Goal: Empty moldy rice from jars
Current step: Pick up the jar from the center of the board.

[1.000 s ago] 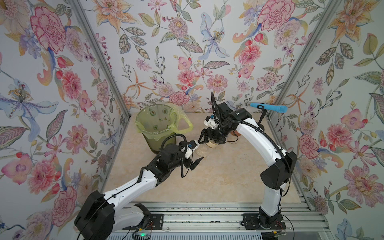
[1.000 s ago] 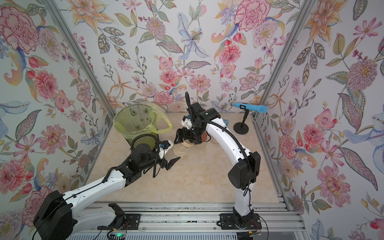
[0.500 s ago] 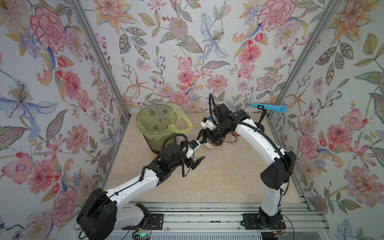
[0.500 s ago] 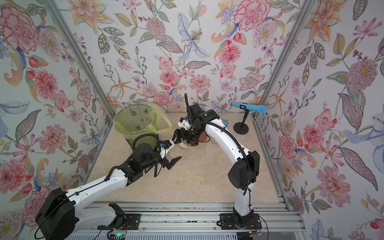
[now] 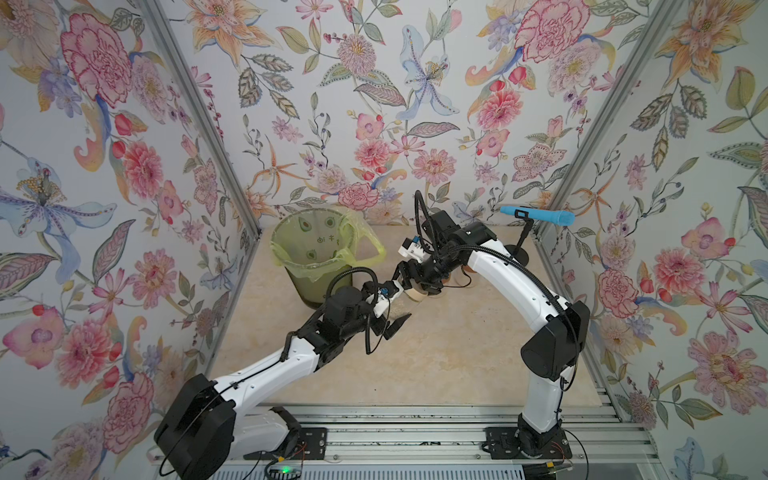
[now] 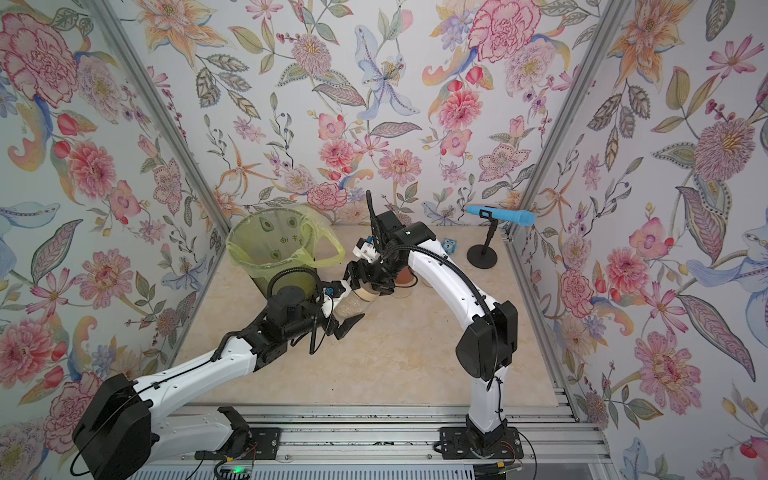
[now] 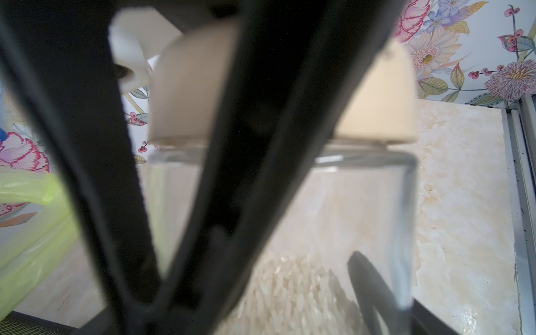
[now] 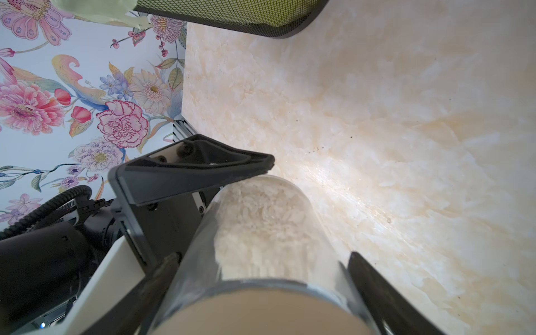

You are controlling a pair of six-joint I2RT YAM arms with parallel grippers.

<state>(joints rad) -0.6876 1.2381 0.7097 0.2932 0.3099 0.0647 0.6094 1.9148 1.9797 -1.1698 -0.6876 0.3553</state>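
At the counter's (image 5: pixel 457 353) back left corner you have the green bin (image 5: pixel 309 286). Over the middle, your left gripper's (image 5: pixel 394 309) jaws are open around the glass body of a tilted jar (image 7: pixel 348 203), moldy rice (image 8: pixel 261 220) lying toward its base. Your right gripper's (image 5: pixel 414 288) jaws are clamped on that jar's glass body, reaching past the beige lid (image 7: pixel 377 110). A brown-lidded jar (image 6: pixel 402 276) stands just behind, and a blue microphone (image 5: pixel 540 215) at the back right corner

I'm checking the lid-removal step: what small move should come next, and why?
Probably the left hand should close on the jar. It is open around the glass while the right hand grips the tilted jar. The rice is inside, and the lid is not yet off.
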